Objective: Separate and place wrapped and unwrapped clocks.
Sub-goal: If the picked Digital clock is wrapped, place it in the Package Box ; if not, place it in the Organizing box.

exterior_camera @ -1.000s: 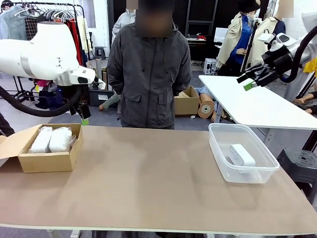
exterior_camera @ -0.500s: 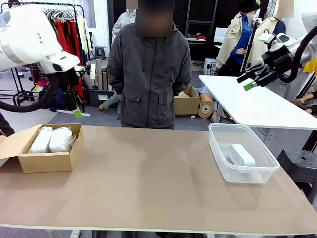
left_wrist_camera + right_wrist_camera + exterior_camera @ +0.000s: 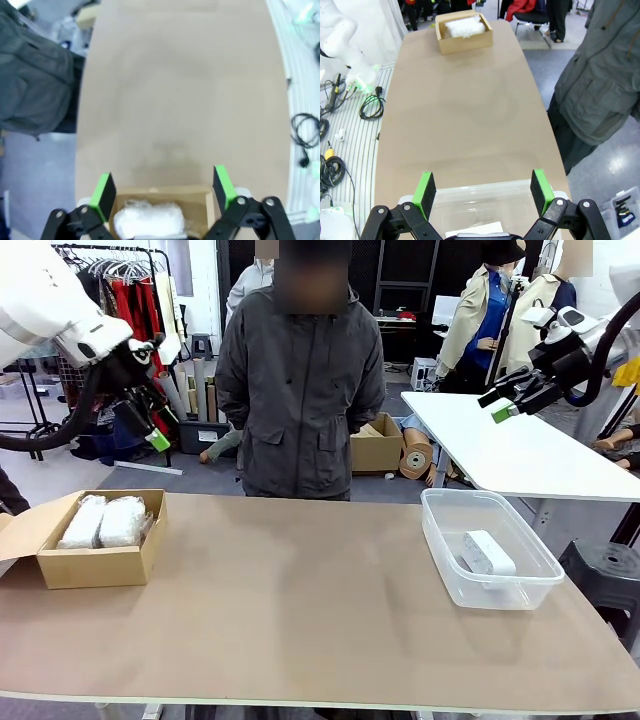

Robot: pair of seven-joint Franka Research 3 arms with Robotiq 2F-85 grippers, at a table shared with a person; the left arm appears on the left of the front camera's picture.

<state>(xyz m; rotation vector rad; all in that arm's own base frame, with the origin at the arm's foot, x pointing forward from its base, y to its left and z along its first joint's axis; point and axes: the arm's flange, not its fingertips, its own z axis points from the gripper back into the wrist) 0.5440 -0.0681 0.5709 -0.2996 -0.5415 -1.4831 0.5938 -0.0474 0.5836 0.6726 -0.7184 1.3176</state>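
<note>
Two wrapped clocks (image 3: pixel 102 521), lumpy bundles in crinkly white plastic, lie side by side in a brown cardboard box (image 3: pixel 90 562) at the table's left. The left wrist view looks down on a wrapped bundle (image 3: pixel 147 220) in that box (image 3: pixel 165 191). The bare white clock (image 3: pixel 487 554) lies in a clear plastic tub (image 3: pixel 500 592) at the right. My left gripper (image 3: pixel 150 436) hangs open, high above the box's far side. My right gripper (image 3: pixel 510 400) is open, raised well above the tub; its wrist view shows the tub (image 3: pixel 485 197) below and the box (image 3: pixel 464 39) far off.
A person in a grey jacket (image 3: pixel 300 390) stands at the table's far edge, hands behind the back. The brown tabletop (image 3: pixel 300 610) lies bare between box and tub. A white table (image 3: pixel 520 455) stands at the back right, with clothes racks and cartons beyond.
My left arm has risen. The right arm, the clocks and the person have not moved.
</note>
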